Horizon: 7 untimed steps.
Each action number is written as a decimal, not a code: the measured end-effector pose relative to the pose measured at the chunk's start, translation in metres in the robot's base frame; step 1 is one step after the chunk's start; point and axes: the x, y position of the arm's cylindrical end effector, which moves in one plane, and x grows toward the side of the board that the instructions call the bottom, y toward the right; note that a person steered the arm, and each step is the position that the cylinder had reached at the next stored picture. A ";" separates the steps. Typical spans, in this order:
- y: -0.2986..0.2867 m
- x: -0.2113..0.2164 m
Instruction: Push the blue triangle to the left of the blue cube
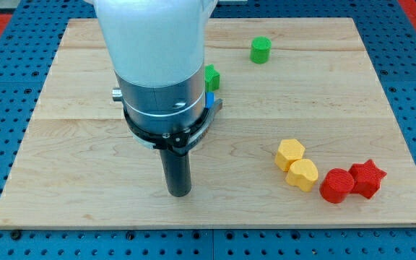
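My arm's white and grey body (157, 65) fills the upper middle of the view and hides much of the board behind it. The dark rod hangs below it, and my tip (179, 193) rests on the wooden board (85, 195) near its bottom edge, with no block touching it. Only a thin sliver of a blue block (209, 100) shows at the right edge of the arm body, above and to the right of my tip. Its shape cannot be made out. No second blue block shows.
A green block (212, 77) peeks out just above the blue sliver. A green cylinder (261, 50) stands at the top right. Two yellow blocks (289, 153) (302, 174), a red cylinder (336, 185) and a red star (367, 178) cluster at the bottom right.
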 end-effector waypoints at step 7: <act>0.002 -0.050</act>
